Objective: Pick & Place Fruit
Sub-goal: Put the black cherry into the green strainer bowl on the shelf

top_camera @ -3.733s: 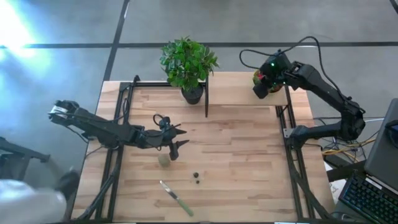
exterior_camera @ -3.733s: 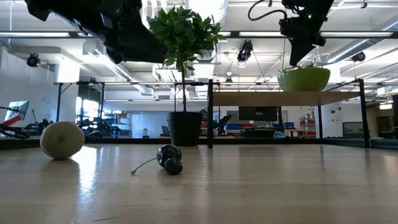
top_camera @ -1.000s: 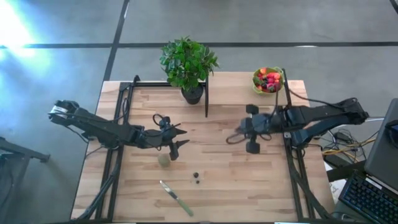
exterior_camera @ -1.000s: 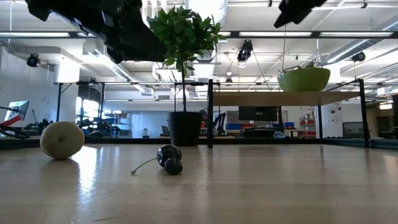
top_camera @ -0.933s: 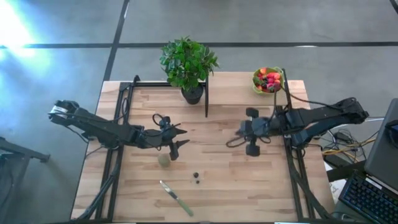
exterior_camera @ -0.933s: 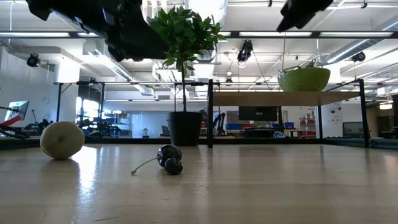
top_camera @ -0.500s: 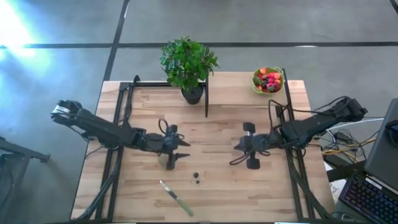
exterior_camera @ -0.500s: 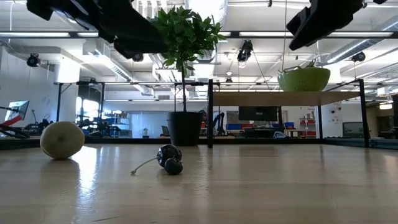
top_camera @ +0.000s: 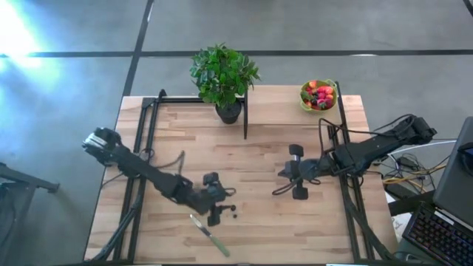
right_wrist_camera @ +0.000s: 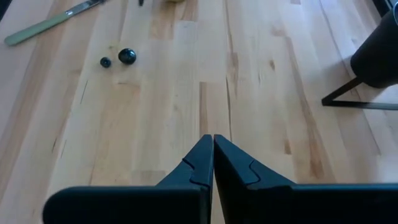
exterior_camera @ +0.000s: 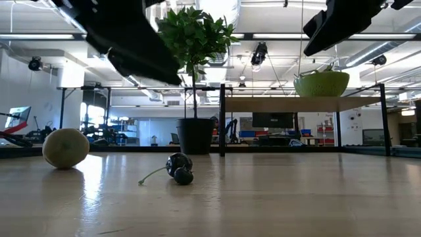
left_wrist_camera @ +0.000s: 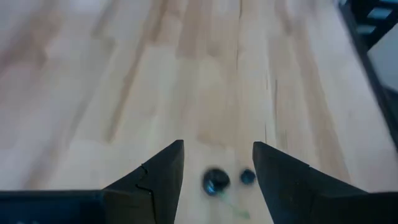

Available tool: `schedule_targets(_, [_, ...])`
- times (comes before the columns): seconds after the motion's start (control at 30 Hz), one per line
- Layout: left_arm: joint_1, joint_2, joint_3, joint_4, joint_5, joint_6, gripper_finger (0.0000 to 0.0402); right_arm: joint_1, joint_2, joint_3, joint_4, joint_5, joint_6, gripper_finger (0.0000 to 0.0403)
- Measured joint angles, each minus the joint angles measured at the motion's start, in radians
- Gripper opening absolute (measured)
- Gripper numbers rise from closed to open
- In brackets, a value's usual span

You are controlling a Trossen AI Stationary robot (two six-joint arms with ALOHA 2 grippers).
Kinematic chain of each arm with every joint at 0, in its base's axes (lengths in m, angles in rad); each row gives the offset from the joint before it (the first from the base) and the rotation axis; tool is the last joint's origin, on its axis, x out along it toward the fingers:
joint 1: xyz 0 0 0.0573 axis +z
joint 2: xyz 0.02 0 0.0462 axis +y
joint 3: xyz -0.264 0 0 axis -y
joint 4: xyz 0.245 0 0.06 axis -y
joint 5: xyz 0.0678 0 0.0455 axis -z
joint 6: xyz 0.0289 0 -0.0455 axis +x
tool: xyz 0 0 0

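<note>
Your left gripper (left_wrist_camera: 214, 163) is lined up on the dark berries (left_wrist_camera: 216, 180)
Left to right: its fingers stand apart, holding nothing, berries dead ahead between them, just off the tips; your right gripper (top_camera: 284, 171) waits pinched shut and empty, well apart from those berries, so left is nearer
</note>
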Motion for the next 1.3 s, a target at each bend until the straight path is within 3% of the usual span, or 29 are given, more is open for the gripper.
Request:
schedule_targets(0.3, [-0.064, 0.178, 0.135, -0.208, -0.019, -0.345, 0.0197, 0.0, 0.0, 0.0, 0.001, 0.001, -0.002, 0.0008])
schedule_targets(0.57, [-0.067, 0.261, 0.149, -0.232, -0.016, -0.544, 0.0197, 0.0, 0.0, 0.0, 0.004, 0.001, 0.005, 0.0008])
schedule_targets(1.3, [-0.068, 0.342, 0.155, -0.181, -0.069, -0.572, 0.0189, 0.0, 0.0, 0.0, 0.008, 0.001, 0.005, 0.0008])
